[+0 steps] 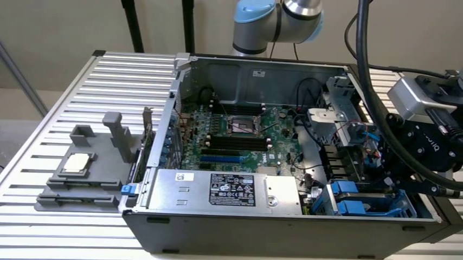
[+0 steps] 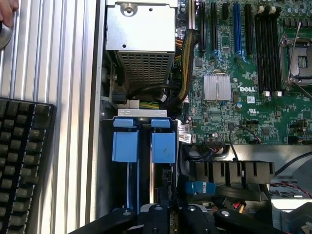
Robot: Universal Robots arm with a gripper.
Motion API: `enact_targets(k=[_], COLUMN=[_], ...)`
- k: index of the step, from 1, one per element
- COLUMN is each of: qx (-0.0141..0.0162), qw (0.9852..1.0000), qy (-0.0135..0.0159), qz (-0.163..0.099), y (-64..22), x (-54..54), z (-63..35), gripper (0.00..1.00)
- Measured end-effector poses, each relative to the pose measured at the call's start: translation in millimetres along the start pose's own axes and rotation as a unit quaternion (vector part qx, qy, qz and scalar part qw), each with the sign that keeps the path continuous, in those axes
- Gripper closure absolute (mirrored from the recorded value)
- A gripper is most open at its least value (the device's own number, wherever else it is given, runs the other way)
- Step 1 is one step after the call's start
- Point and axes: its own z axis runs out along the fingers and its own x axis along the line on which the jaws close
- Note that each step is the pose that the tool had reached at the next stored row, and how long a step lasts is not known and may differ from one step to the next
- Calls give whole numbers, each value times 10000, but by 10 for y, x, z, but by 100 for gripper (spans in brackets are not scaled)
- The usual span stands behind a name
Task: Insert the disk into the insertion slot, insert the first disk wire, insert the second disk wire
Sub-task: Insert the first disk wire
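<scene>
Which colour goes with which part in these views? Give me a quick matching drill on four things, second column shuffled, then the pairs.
Things:
1. power-supply box
2. drive cage
3. keyboard
4. motherboard

Colours:
A. green
B. black
C. silver with a black label
D. bright blue

Pairs: 1-C, 2-D, 3-B, 4-A
</scene>
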Motion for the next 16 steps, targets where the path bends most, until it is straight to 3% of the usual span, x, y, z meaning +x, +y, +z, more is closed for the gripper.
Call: enact_targets(k=[16], qx=[0], qw=[10000], qy=[7], qz=[0], y=[-14], x=[1], z=[33], gripper=[84])
